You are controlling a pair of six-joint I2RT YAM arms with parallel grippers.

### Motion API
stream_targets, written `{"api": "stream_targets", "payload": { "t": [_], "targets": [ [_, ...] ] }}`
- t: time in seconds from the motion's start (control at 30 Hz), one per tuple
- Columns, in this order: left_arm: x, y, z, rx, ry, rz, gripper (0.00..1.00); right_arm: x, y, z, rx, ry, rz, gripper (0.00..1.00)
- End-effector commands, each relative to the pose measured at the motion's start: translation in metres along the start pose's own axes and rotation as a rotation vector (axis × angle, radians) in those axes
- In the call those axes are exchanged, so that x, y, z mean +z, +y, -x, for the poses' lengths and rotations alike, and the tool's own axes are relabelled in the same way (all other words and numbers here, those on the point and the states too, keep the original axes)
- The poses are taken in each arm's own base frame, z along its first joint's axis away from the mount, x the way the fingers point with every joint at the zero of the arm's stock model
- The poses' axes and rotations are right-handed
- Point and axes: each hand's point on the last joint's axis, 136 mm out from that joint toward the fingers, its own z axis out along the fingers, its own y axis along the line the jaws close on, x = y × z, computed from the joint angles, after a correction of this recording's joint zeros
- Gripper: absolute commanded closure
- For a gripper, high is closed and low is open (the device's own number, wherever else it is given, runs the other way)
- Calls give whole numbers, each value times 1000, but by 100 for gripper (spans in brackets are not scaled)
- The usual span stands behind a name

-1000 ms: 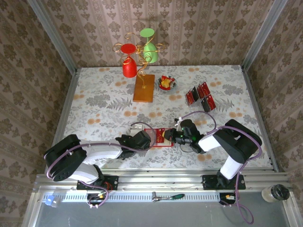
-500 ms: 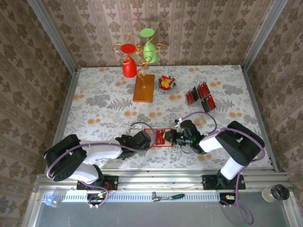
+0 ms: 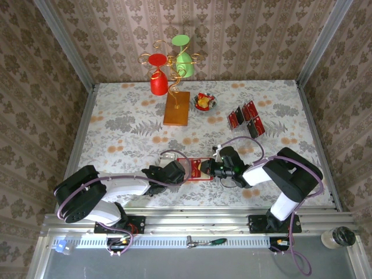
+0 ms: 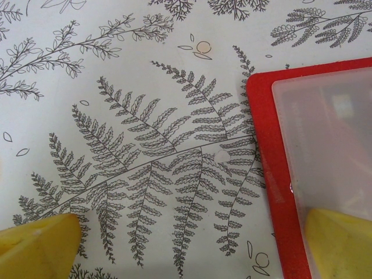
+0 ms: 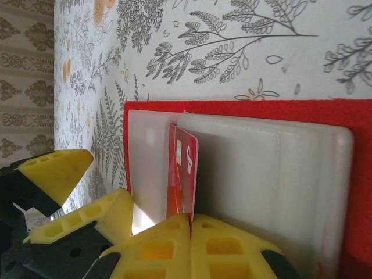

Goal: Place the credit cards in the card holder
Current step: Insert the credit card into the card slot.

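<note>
Fingers of the right end effector (image 5: 190,235) are pressed tight together on the lower edge of one red card (image 5: 183,168). The card stands on its thin edge just ahead of those fingertips, with its pale chip showing. It sits at a slot in the pale inside of the holder (image 5: 244,109), between a narrow pale strip on one side and the wide pale pocket on the other. How far it has gone into the slot cannot be told.

Opposite, the left end effector (image 4: 186,247) is spread wide and has hold of nothing. One yellow fingertip (image 4: 340,244) rests on the clear pocket at a corner of the holder. The other fingertip sits on the bare fern-printed bench (image 4: 145,116), beside the holder's red rim.

From above, the two end effectors face each other across the holder, which lies flat and open on the bench directly between them. The left one is at one edge and the right one is over the opposite side.

Spare cards (image 3: 246,119) stand tilted in a small cluster well apart from the right end effector, farther out on the bench and behind its wrist. A bowl of sweets (image 3: 204,102) lies farther out again, beyond both end effectors. Just beside the bowl is an orange slab (image 3: 177,108) bearing a wire stand with a red cup (image 3: 158,82) and a green cup (image 3: 185,63).
</note>
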Motion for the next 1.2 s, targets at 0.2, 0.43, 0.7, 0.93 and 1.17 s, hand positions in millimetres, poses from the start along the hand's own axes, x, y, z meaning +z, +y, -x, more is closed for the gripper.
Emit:
{"api": "stream_targets", "payload": {
  "t": [0.2,0.43,0.7,0.93,1.17],
  "targets": [
    [0,14,-14,24,32,45,0,4,-20,-26,-16,129,-113,79],
    [1,15,-16,21,30,42,0,-21,-7,-1,-139,115,-225,55],
    [1,15,-15,16,25,41,0,-20,9,12,-200,143,-244,90],
    [0,16,-16,20,26,41,0,-5,12,9,-208,182,-243,99],
    [0,15,-16,16,20,34,0,10,6,0,-202,221,-259,100]
  ]
}}
